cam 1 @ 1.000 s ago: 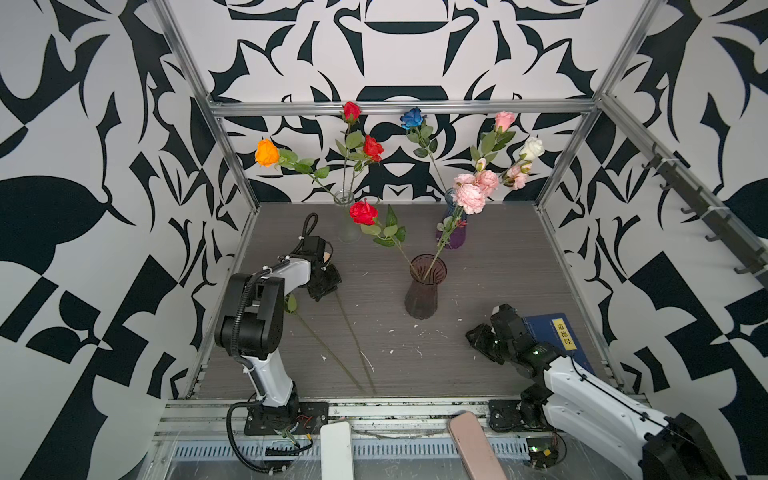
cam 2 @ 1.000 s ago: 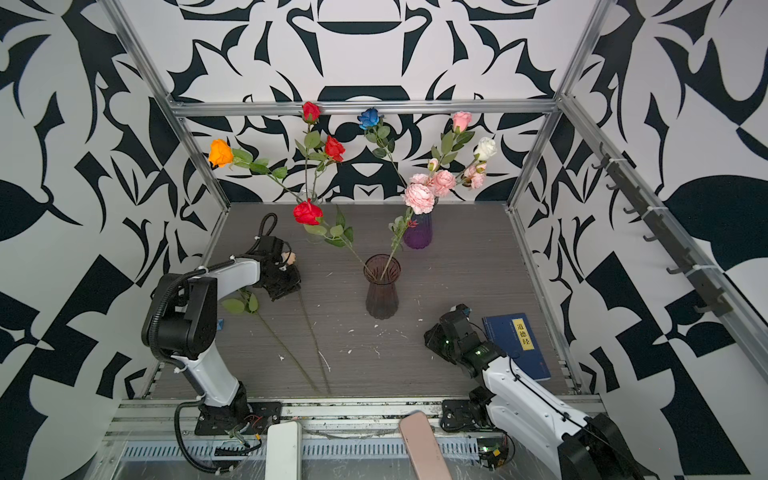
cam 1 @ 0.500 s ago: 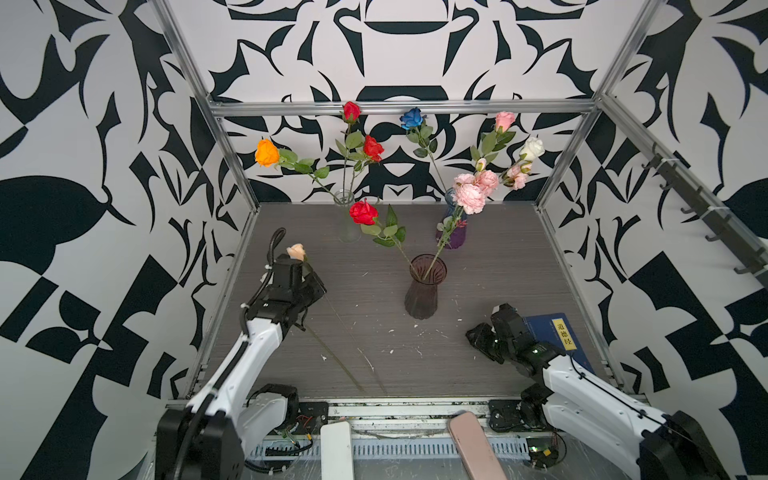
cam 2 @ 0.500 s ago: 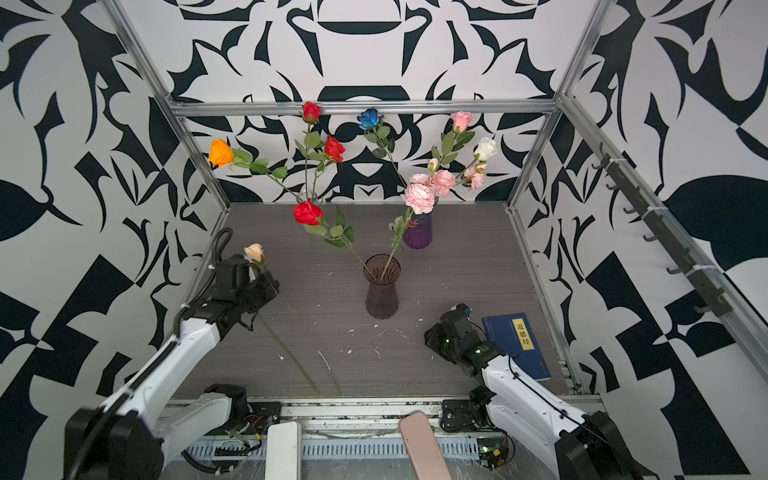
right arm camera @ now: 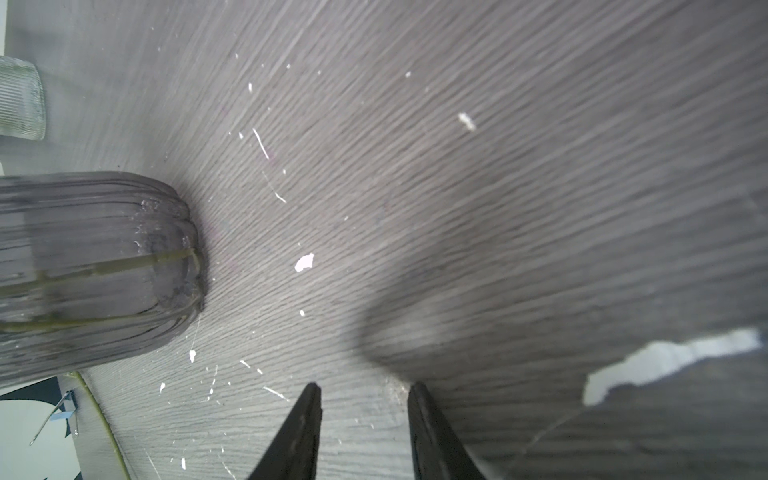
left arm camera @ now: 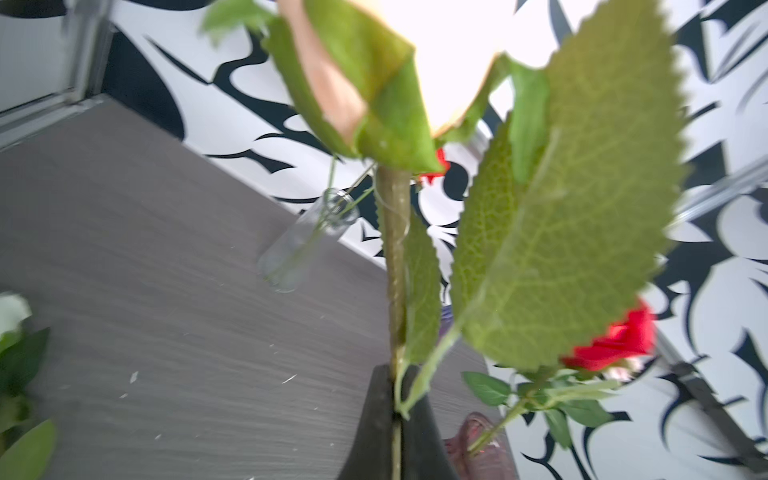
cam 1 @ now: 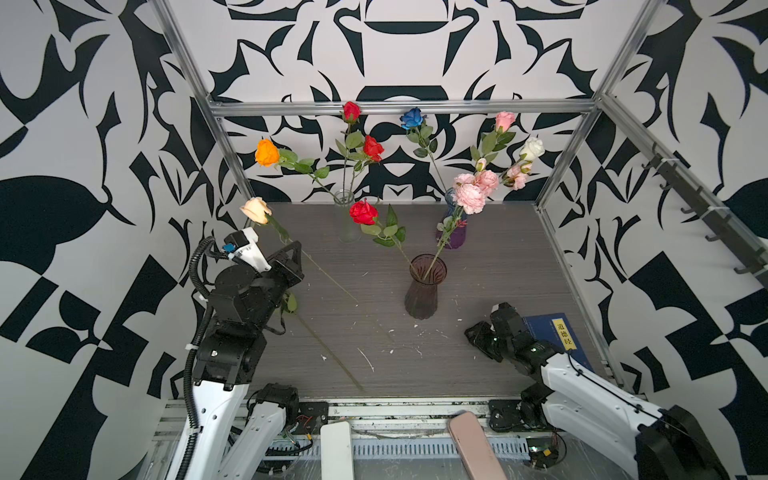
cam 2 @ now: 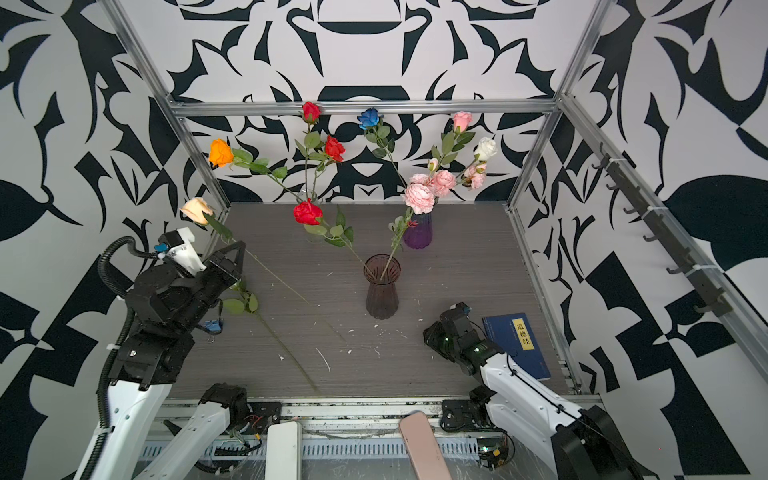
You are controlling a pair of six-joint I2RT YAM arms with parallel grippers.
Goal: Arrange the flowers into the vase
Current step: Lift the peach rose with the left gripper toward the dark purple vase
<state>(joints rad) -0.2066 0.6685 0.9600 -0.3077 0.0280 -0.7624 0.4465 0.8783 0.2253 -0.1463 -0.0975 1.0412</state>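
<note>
The grey desk [cam 1: 503, 266] carries the dark vase [cam 1: 424, 293] in its middle, a red rose [cam 1: 363, 212] and pink blooms [cam 1: 470, 198] already leaning in it. Left of the vase, the left end effector [cam 1: 296, 253] is clenched on the stem of a peach rose [cam 1: 256, 210], bloom upward, probably so the bare end can enter the mouth. Right of the vase, the right end effector [right arm camera: 363, 395] waits low, released and empty.

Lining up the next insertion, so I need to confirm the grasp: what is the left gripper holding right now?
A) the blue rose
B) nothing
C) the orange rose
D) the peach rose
D: the left gripper is shut on the stem of the peach rose, whose pale bloom sticks out beyond the fingers in both top views.
</note>
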